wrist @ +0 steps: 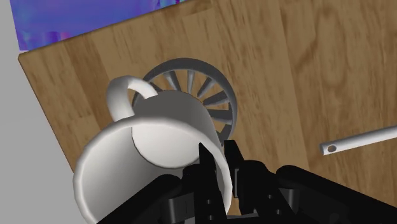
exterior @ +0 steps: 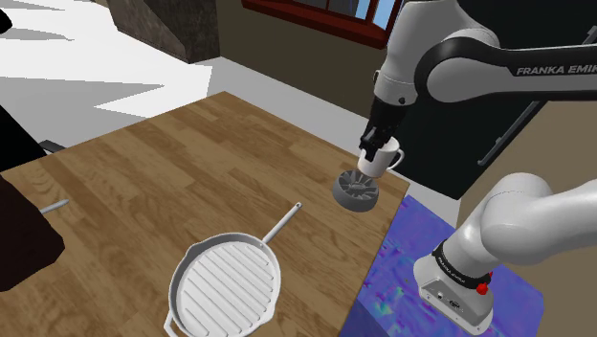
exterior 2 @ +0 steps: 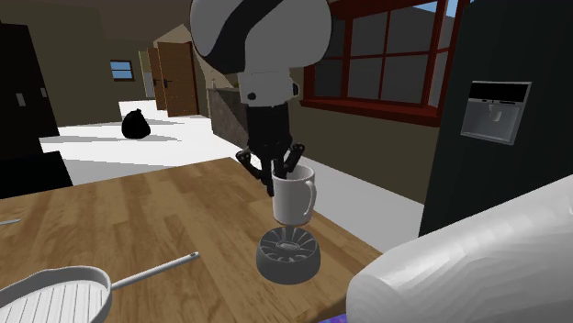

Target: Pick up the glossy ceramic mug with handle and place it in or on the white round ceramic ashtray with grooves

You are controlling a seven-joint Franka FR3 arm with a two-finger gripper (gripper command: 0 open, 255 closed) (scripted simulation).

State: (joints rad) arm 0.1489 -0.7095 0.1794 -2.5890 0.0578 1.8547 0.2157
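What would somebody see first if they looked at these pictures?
Most likely the white mug, pinched by its rim in the black gripper, right over the grey grooved ashtray near the wooden table's corner. Next, the white ridged pan with its long handle, lying nearer the shoulder view's bottom edge.

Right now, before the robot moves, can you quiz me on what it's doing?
1. True or false: the hand grips the mug by its rim.
2. What sits right under the mug? A) a plate B) the ashtray C) a spoon
3. Fill in: the mug's colour is ___.

Key: 1 true; 2 B; 3 white.
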